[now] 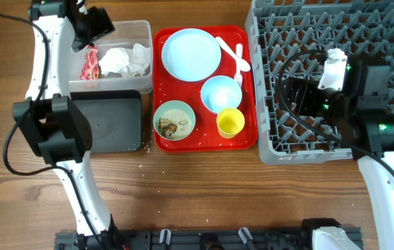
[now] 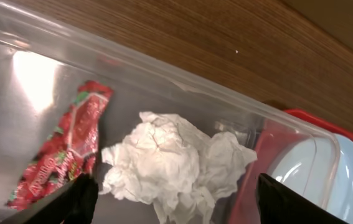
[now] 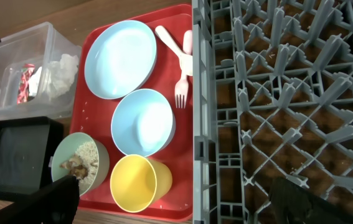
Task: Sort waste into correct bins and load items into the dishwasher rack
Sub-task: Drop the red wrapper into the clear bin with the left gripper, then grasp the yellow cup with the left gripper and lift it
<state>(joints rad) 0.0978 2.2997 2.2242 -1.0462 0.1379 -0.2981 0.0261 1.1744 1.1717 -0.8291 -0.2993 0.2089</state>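
Hovering wide-open, empty with left gripper (image 2: 173, 202) over clear tub (image 1: 145, 29) at ten o'clock, wrapper (image 1: 89, 64) and napkins (image 1: 124, 60) inside; right gripper (image 3: 182, 202) spread, empty above rack (image 1: 391, 28) at three o'clock, handy for loading.

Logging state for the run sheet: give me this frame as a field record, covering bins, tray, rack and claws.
clear tub: red wrapper, white napkins inside
black tray: looks empty
red tray: plate, fork and spoon, empty bowl, bowl of rice and scraps, yellow cup
rack: no dishes loaded
left claw: open, over clear tub
right claw: open, above rack
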